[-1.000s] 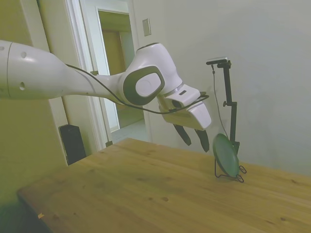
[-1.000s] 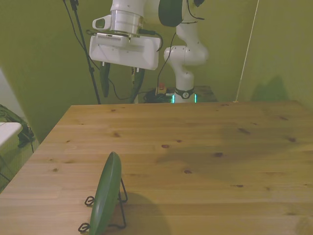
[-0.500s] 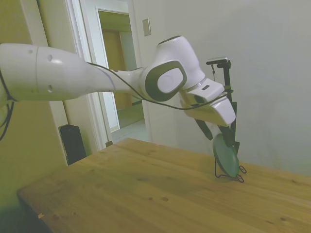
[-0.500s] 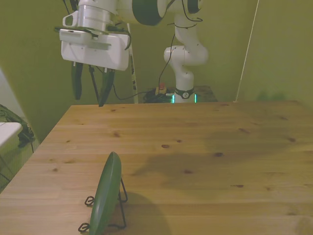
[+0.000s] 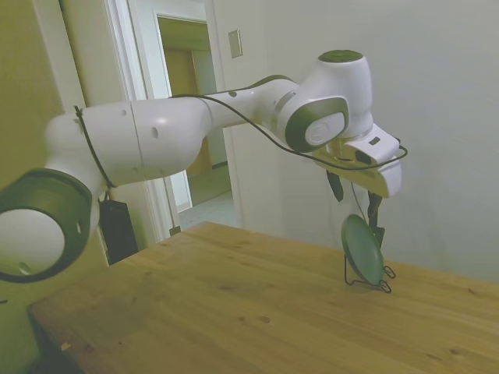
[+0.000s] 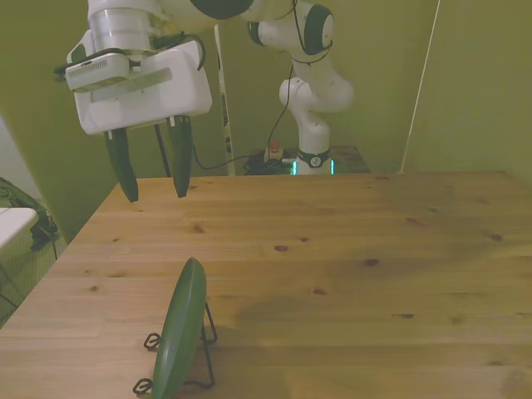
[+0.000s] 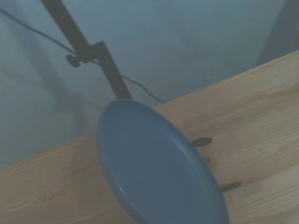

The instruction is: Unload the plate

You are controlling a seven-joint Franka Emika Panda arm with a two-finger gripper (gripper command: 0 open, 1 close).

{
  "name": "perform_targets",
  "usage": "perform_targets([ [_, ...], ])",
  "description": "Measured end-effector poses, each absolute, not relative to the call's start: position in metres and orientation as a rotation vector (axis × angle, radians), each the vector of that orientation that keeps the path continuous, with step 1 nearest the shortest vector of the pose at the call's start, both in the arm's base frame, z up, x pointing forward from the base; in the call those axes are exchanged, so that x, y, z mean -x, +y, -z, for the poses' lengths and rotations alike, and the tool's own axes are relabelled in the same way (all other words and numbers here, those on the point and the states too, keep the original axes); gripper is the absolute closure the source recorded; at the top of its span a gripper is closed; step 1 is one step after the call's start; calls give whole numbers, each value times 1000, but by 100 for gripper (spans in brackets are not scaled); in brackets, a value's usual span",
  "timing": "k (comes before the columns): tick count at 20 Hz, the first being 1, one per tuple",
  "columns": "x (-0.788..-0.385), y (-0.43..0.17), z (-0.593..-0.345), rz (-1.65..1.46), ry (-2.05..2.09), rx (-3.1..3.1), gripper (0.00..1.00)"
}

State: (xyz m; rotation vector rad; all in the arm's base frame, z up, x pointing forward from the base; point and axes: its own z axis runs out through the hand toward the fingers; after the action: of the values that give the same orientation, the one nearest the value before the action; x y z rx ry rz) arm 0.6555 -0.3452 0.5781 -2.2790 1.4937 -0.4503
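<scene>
Plate (image 6: 181, 328) on edge in its wire stand (image 6: 198, 353), near the table (image 6: 349, 249) corner at the front view's lower left, with your gripper (image 6: 152, 176) poised above it, fingers apart and holding nothing. From the gripper, the plate lies toward 6 o'clock in the front view, lower and nearer that camera, well apart from the fingertips. In the side view the gripper (image 5: 355, 195) hangs just above the plate's (image 5: 362, 249) top rim, at about 12 o'clock from it. The plate stands nearly upright, leaning slightly, its thin edge facing the front camera and its face (image 7: 159, 168) filling the wrist view. You will likely need the open fingers brought down astride that top rim, one on each face, before lifting it clear of the stand.
</scene>
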Motion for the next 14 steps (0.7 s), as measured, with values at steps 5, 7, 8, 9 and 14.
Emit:
perform_targets([
  [5,-678,-354,-552,387,1418,2275,0],
  [7,-691,-348,-542,379,1387,2280,0],
  [8,-696,-344,-537,374,1372,2282,0],
  [9,-701,-341,-533,372,1358,2283,0],
  [14,-717,-325,-520,355,1312,2275,0],
])
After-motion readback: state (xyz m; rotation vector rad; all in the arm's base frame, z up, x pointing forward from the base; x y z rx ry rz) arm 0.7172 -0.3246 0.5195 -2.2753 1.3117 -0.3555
